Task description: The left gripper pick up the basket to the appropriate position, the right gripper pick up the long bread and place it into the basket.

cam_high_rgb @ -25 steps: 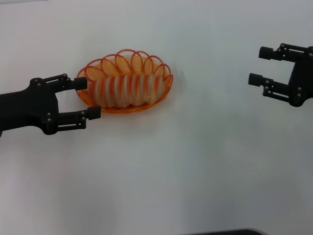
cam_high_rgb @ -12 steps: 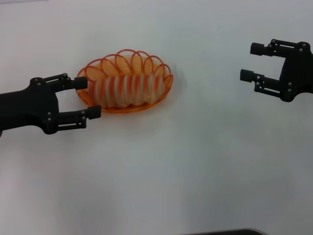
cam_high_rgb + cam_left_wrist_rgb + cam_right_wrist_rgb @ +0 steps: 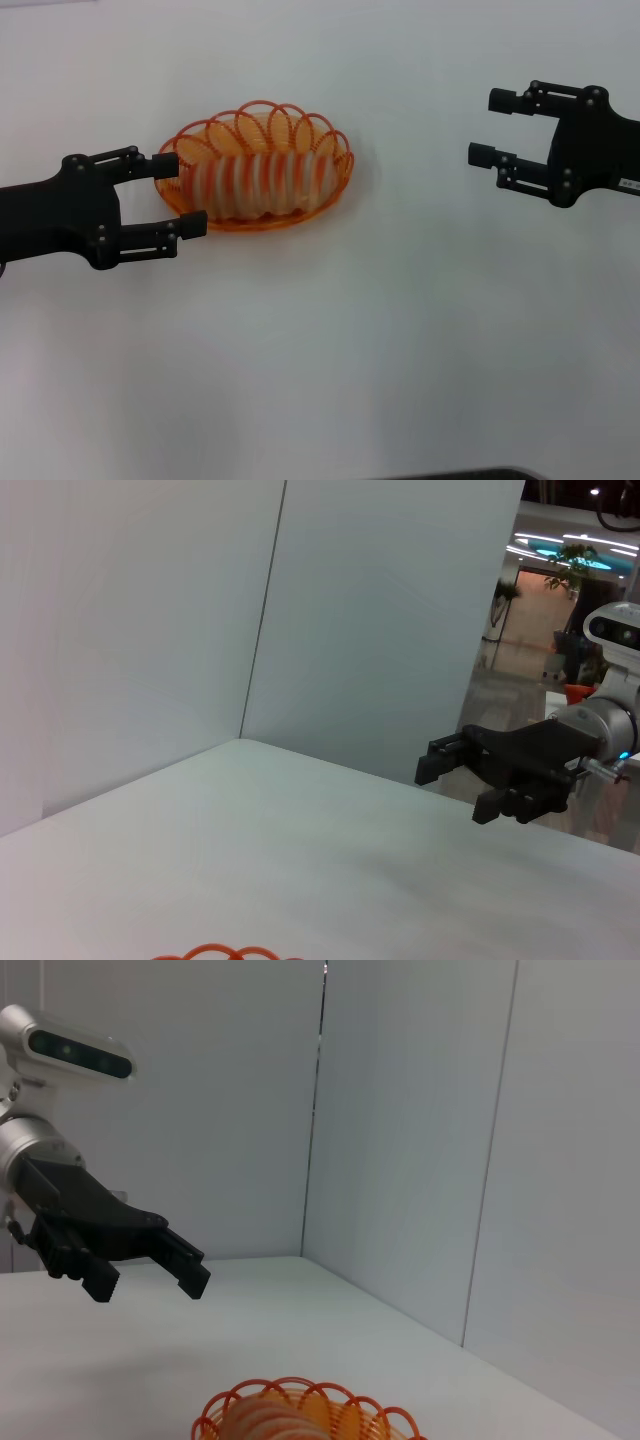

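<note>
The orange wire basket sits on the white table left of centre. The long bread, tan with orange-red stripes, lies inside it. My left gripper is open at the basket's left end, its fingertips in the air above the rim there, not closed on it. My right gripper is open and empty, well to the right of the basket and facing it. The basket rim shows in the left wrist view and, with the bread, in the right wrist view.
The white table stretches around the basket. Grey wall panels stand behind it. A dark edge shows at the table's front. The right gripper appears in the left wrist view, the left gripper in the right wrist view.
My right gripper has moved left toward the basket and slightly farther back, staying open. The left gripper, basket and bread have not moved.
</note>
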Controlling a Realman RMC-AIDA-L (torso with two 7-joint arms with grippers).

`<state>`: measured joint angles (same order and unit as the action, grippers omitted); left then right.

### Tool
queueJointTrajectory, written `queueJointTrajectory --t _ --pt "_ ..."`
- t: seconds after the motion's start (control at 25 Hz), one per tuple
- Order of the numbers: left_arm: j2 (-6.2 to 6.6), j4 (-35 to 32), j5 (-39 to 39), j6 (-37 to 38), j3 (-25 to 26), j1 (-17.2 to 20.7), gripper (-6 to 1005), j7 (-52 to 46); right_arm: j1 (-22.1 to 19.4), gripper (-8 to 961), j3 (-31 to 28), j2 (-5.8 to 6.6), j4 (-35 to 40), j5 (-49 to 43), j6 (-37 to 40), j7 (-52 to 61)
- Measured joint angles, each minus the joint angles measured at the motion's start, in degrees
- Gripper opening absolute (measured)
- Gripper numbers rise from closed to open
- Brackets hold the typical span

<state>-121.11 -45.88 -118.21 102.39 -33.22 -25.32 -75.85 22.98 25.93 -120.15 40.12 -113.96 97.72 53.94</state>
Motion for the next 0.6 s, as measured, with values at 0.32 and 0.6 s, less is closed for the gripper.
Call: queueJointTrajectory --t 0.32,0.6 --pt "0.0 0.0 0.0 0.0 0.0 0.0 811 0.0 2.2 624 0.0 0.07 -2.8 0.1 -2.7 -1.7" --pt "0.0 0.0 0.0 0.0 0.0 0.3 811 -0.1 2.8 623 0.2 0.04 -3.0 0.1 -3.4 -1.9"
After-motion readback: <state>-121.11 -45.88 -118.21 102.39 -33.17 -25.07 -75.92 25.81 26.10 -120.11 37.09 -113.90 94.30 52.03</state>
